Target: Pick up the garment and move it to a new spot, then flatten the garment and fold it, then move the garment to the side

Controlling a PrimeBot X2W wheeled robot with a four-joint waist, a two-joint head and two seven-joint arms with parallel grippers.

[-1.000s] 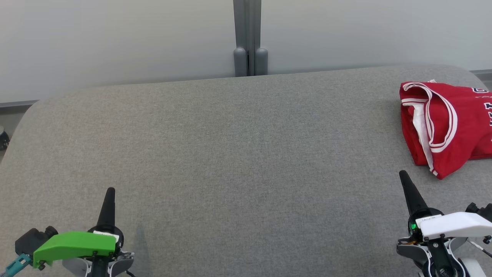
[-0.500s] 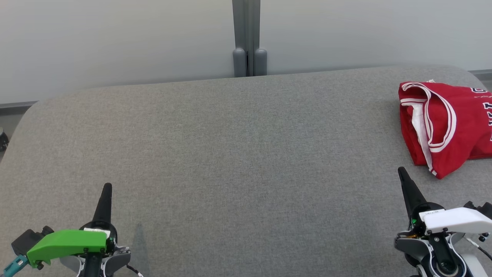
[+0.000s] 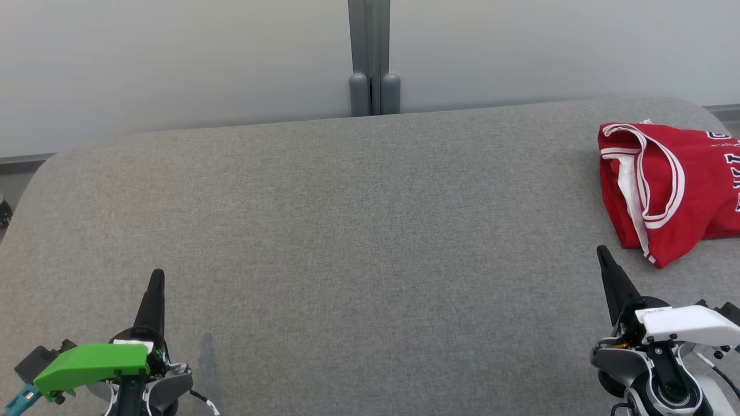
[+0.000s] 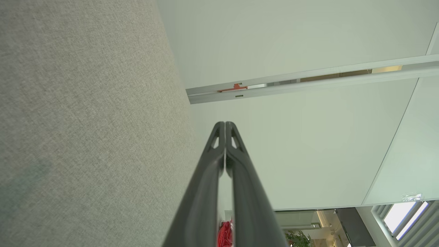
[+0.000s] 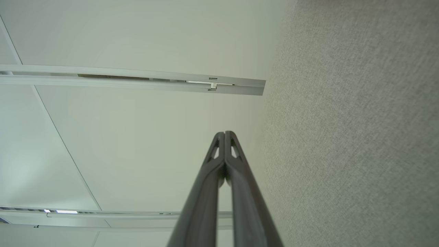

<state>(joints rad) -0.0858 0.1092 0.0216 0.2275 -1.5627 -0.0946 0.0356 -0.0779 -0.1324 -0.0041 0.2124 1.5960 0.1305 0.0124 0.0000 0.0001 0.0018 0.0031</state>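
The garment [image 3: 670,185] is a red jersey with white trim, lying folded in a bundle at the far right of the grey fabric-covered table [image 3: 370,231], partly cut off by the picture's edge. My right gripper [image 3: 602,252] stands shut at the lower right, its tip just short of the garment's near corner and not touching it. At the lower left, far from the garment, my left gripper [image 3: 156,275] is shut too. In the wrist views the left gripper [image 4: 225,123] and the right gripper [image 5: 224,133] each show their two fingers pressed together with nothing between them.
A pale wall with a grey vertical post [image 3: 370,58] runs behind the table's far edge. The table's rounded corners show at far left and far right. Grey fabric [image 5: 343,137] fills one side of each wrist view.
The whole picture has drifted slightly left. Both grippers' tips sit a little higher in the head view. The garment lies as before.
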